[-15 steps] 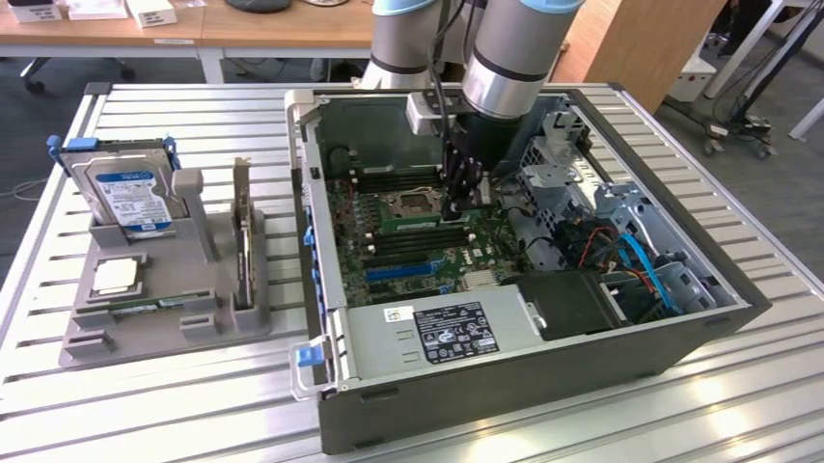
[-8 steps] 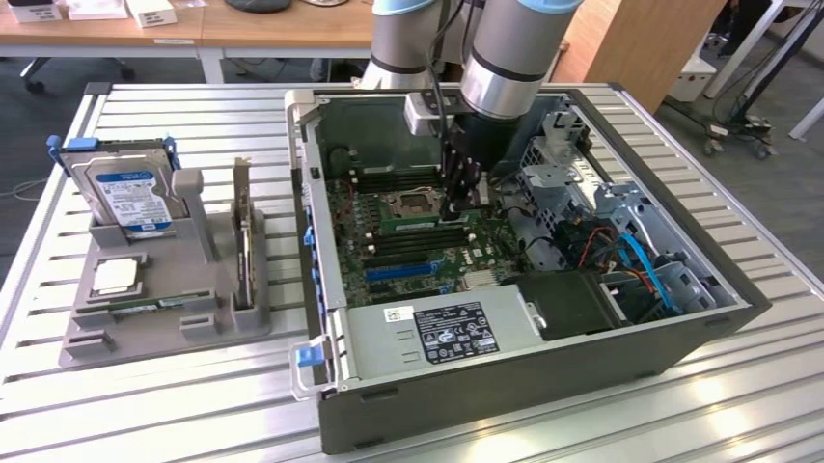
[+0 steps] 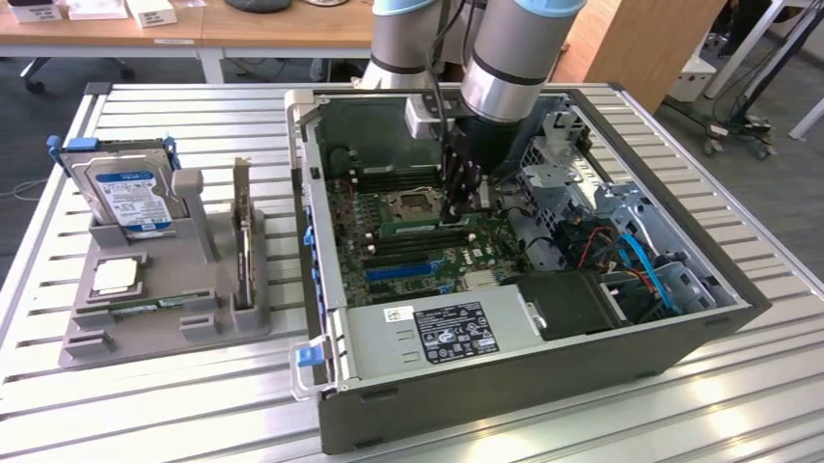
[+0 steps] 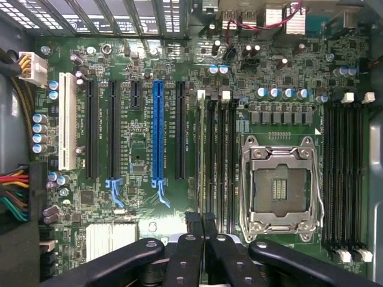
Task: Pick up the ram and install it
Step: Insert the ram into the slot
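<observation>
you're at the seating step, i judge: your gripper, fingers pressed together with nothing between them, hangs over one end of the ram, a thin green stick standing in a black slot beside the square steel-framed socket. seating calls for straight, even pressure.

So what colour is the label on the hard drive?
Blue with white; the label shows best in the exterior view.

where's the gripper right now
In the exterior view the gripper sits inside the open computer case, just to the exterior view's right of the CPU socket. The wrist view shows it shut over the memory slots beside that socket.
</observation>
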Action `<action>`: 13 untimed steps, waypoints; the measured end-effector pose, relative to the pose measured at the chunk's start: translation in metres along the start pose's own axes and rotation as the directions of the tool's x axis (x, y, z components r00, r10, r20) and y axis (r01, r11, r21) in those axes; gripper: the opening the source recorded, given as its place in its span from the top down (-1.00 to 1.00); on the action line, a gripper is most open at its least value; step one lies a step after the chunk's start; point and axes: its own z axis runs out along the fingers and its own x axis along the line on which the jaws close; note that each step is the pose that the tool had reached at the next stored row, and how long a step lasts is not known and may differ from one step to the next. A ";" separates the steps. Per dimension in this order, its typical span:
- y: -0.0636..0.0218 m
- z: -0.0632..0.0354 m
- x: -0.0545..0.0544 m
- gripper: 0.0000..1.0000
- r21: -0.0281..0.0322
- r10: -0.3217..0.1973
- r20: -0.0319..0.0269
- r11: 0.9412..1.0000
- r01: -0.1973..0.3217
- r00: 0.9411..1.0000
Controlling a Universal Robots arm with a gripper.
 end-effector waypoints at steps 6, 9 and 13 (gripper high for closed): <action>-0.0004 0.0069 0.000 0.77 0.000 0.000 0.000 1.000 0.000 1.000; -0.0004 0.0069 0.000 0.77 0.000 0.000 0.000 1.000 0.000 1.000; -0.0004 0.0075 0.000 0.77 0.000 -0.011 -0.001 1.000 0.011 1.000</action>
